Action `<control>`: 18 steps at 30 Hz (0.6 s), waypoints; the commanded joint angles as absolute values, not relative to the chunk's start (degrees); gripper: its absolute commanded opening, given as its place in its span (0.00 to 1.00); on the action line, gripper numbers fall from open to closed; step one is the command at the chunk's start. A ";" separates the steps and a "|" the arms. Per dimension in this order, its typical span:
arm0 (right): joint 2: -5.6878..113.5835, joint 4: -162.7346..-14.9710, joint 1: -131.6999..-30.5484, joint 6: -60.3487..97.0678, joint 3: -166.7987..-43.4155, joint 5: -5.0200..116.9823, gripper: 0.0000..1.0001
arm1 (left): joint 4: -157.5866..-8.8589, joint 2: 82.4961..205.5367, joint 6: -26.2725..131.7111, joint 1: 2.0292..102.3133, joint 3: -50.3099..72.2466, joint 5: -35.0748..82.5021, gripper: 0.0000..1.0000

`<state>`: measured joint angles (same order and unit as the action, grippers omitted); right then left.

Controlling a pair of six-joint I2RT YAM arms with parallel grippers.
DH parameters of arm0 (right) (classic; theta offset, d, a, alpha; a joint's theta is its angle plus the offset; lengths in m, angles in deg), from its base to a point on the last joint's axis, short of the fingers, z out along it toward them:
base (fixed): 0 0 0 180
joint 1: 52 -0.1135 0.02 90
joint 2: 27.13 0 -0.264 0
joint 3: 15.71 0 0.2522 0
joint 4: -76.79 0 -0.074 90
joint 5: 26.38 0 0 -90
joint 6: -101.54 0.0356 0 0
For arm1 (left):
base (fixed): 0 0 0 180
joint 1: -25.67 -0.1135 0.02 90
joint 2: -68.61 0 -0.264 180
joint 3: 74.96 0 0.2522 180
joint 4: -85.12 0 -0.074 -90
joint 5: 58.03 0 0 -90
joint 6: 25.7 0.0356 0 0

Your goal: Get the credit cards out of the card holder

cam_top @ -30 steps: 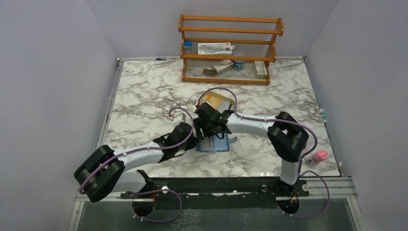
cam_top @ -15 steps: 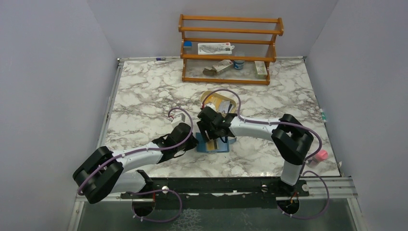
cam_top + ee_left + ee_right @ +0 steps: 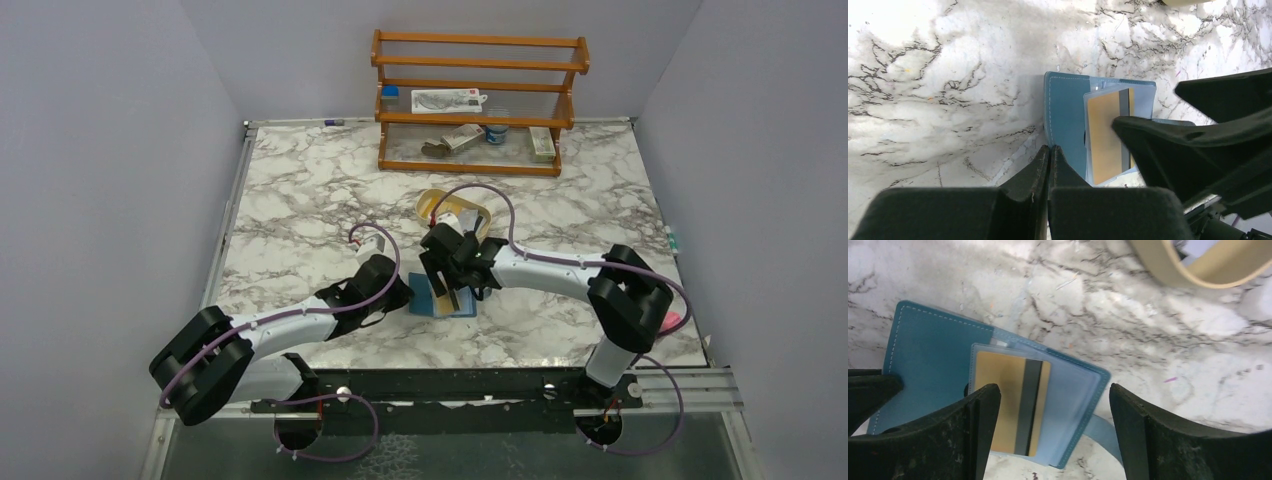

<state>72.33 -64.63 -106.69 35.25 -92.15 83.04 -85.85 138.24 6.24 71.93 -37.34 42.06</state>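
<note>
One teal-blue leather card holder (image 3: 933, 360) lies open mid-table, one gold dark-striped plastic credit card (image 3: 1010, 402) showing in its clear sleeve. Right gripper (image 3: 1048, 435) hovers wide open, empty; left gripper (image 3: 1049, 162) closed at the holder's near-left edge

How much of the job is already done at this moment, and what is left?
Done: the card holder lies open on the table. In hand: the shut left gripper presses its edge while the open right gripper hovers over a gold card that sits in a slot. Left: pulling that card out; no removed card can be seen for certain.
</note>
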 commanded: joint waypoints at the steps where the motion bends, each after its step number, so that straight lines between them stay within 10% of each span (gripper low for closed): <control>1: 66.87 -63.30 -106.67 32.31 -94.44 92.02 0.87 | -86.90 136.90 6.02 72.08 -38.26 42.17 0.00; 5: 62.90 -66.18 -106.58 29.64 -94.48 87.89 1.00 | -86.99 136.80 5.90 72.08 -38.50 42.25 0.00; 18: 60.58 -83.10 -100.18 40.79 -77.19 52.92 0.97 | -87.26 136.13 5.87 72.08 -39.04 42.08 0.00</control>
